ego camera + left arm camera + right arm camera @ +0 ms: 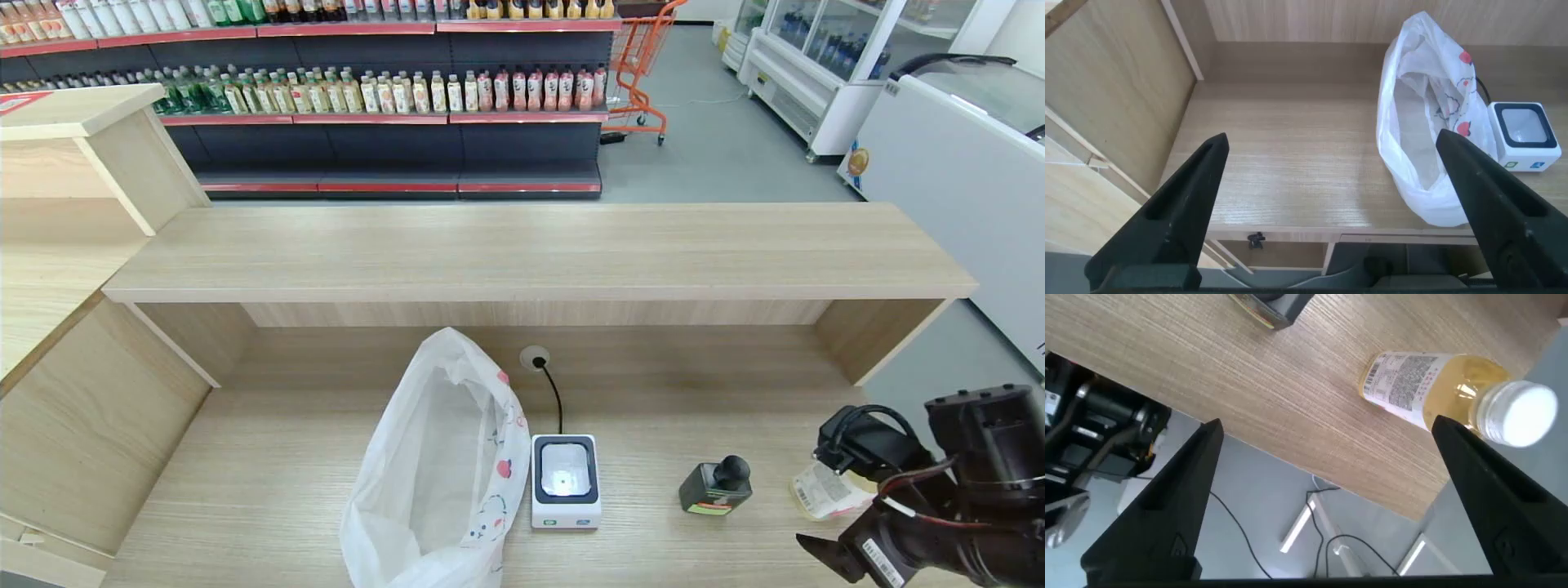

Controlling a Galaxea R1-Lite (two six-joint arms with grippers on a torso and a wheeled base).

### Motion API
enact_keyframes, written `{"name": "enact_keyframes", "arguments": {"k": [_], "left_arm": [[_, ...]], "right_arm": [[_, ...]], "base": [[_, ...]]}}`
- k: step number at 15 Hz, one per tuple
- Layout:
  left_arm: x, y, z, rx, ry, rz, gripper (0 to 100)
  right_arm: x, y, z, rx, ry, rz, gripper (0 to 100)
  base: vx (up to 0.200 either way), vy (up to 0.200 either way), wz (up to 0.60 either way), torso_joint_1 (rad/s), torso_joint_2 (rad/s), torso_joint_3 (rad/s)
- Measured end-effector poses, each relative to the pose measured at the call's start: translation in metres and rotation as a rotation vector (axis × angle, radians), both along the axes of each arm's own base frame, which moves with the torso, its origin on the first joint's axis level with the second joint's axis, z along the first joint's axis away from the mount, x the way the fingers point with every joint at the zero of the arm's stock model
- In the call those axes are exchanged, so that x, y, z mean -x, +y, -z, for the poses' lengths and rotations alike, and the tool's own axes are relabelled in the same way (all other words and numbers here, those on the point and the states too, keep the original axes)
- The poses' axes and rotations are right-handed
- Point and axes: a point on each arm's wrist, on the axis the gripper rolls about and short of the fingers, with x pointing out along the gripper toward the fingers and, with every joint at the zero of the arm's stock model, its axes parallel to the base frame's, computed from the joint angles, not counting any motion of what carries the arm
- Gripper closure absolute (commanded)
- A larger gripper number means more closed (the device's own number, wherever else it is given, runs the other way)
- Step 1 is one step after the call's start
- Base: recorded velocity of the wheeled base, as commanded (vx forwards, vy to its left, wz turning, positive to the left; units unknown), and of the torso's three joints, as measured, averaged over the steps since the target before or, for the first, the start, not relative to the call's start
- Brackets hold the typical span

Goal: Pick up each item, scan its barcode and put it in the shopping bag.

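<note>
Standing upright at the bench's (269, 490) right end, close to the front edge, the bottle (1429, 380) holds pale yellow liquid, with a white cap and a white label showing a barcode. The right gripper (1327, 429) hangs above the front edge with its fingers (1167, 506) spread wide and holding nothing; the bottle stands just ahead of one fingertip, outside the gap, and neither finger appears to touch it. A dark bottle (714, 490) with a black cap lies between it and the scanner (565, 482), apart from both. The scanner is white with a dark window, and its cable (557, 400) runs to the back of the bench. The bag (441, 490), white with red prints and its mouth open, stands just left of the scanner. The left gripper (1333, 140) hangs over the bench's left part, fingers wide apart and empty, well clear of the bag.
</note>
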Motion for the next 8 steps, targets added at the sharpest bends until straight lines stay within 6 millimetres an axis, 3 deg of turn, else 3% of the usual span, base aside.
{"name": "enact_keyframes", "arguments": {"k": [4, 8], "left_arm": [[0.0, 0.0, 0.0, 0.0, 0.0, 0.0, 0], [0.0, 0.0, 0.0, 0.0, 0.0, 0.0, 0]], "right_arm": [[-0.028, 0.006, 0.025, 0.058, 0.017, -0.034, 0], [-0.048, 0.01, 0.05, -0.017, 0.042, -0.108, 0]], "base": [[0.0, 0.0, 0.0, 0.0, 0.0, 0.0], [0.0, 0.0, 0.0, 0.0, 0.0, 0.0]]}}
